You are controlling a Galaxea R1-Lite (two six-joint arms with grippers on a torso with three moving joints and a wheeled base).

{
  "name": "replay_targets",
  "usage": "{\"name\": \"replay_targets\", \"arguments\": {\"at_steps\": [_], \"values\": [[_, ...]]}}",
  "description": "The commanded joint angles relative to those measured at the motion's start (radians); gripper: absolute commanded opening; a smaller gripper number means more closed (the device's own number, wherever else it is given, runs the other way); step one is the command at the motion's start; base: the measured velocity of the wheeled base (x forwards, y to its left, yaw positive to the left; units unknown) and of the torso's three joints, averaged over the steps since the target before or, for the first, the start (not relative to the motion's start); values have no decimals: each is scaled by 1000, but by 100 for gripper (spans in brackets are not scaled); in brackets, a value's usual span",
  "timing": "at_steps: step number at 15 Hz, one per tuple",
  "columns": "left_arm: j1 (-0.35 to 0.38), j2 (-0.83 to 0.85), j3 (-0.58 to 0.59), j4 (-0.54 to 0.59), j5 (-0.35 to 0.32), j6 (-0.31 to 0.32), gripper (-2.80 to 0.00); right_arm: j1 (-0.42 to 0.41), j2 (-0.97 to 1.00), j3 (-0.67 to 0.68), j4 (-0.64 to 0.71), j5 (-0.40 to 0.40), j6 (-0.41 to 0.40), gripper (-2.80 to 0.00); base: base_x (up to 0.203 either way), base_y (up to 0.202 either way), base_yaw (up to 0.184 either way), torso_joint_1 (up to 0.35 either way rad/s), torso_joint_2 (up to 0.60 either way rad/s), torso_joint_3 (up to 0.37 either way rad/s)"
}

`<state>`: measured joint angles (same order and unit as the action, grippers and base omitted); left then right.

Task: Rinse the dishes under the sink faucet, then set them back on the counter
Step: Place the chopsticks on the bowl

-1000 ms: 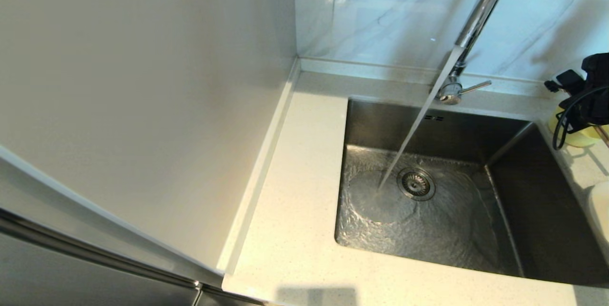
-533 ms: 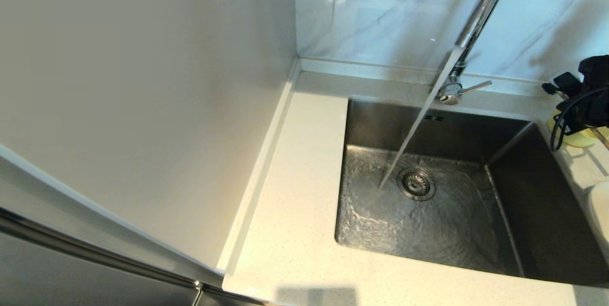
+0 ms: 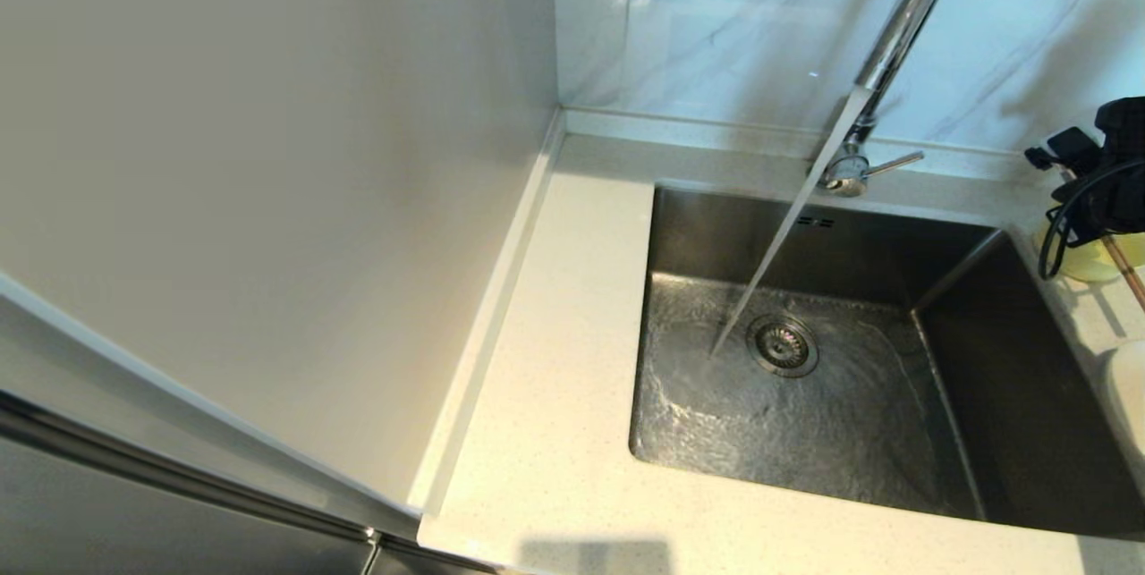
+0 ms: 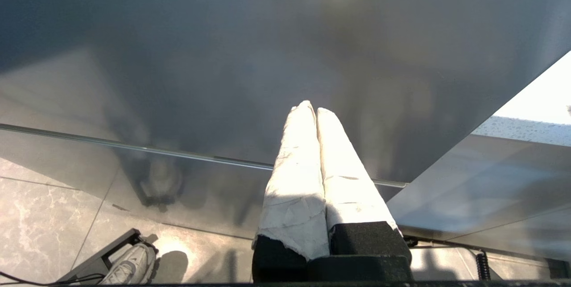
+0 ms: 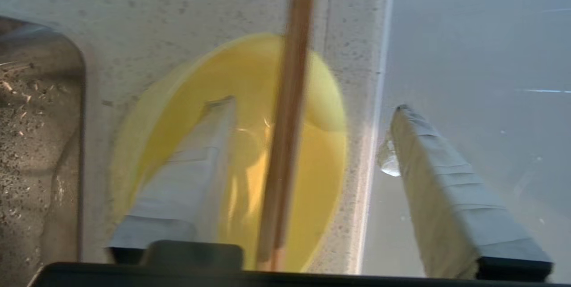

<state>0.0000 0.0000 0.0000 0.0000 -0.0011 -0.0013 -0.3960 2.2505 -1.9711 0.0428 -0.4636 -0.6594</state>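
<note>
The right hand hangs over the table's far right corner by the sink, its fingers spread wide and pinching nothing. Right between them, and free of both, runs a brown chopstick, lying across the pale-yellow bowl just beneath the hand. I cannot tell whether one stick or the pair lies there. A chopstick is light, stiff and thin, and wet wood would be slick, so I would expect it to roll or twist in a loose pinch; best taken near its middle, squarely across its length. The bowl looks light and rigid, likely best gripped over its rim. The white plate sits nearer the robot than the hand. Water runs from the faucet. The left hand is parked higher than the right, fingers pressed together.
</note>
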Motion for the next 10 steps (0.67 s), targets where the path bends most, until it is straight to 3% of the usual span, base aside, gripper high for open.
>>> {"name": "replay_targets", "arguments": {"at_steps": [1, 10], "values": [[0, 0, 0, 0, 0, 0, -280, 0, -11, 0, 0, -1, -3, 0, 0, 0, 0, 0, 0, 0], [0, 0, 0, 0, 0, 0, -280, -1, -12, 0, -1, 10, 0, 0, 0, 0, 0, 0, 0, 0]]}}
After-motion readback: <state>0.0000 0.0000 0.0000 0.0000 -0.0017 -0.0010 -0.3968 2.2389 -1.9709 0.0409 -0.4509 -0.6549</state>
